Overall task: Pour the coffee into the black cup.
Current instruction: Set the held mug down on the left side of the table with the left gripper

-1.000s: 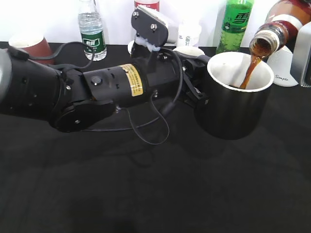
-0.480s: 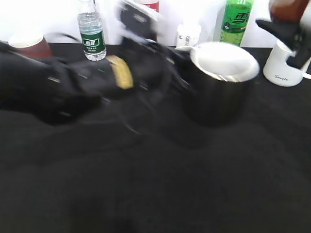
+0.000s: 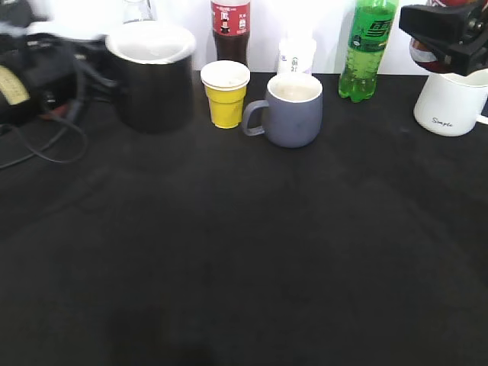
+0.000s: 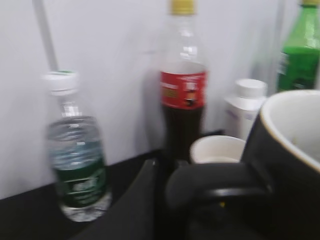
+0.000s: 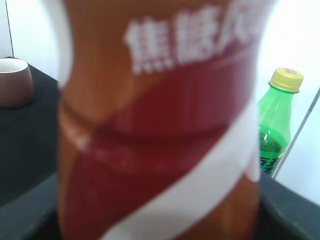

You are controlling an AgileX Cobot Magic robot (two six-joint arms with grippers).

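The black cup, glossy with a white inside, is at the back left in the exterior view. My left gripper is blurred beside it, at its left. In the left wrist view the cup fills the right side and my left gripper is shut on its loop handle. My right gripper is at the top right, above a white mug, shut on the coffee bottle, which is mostly hidden there. In the right wrist view the bottle's red, orange and white label fills the frame, upright.
A yellow paper cup, a grey-blue mug, a cola bottle, a small white bottle, a green bottle and a white mug stand along the back. A water bottle is near the left gripper. A maroon mug shows in the right wrist view.
The pouring has stopped. My left arm has swung the black cup from the middle right to the back left. My right gripper has turned the coffee bottle upright at the top right.
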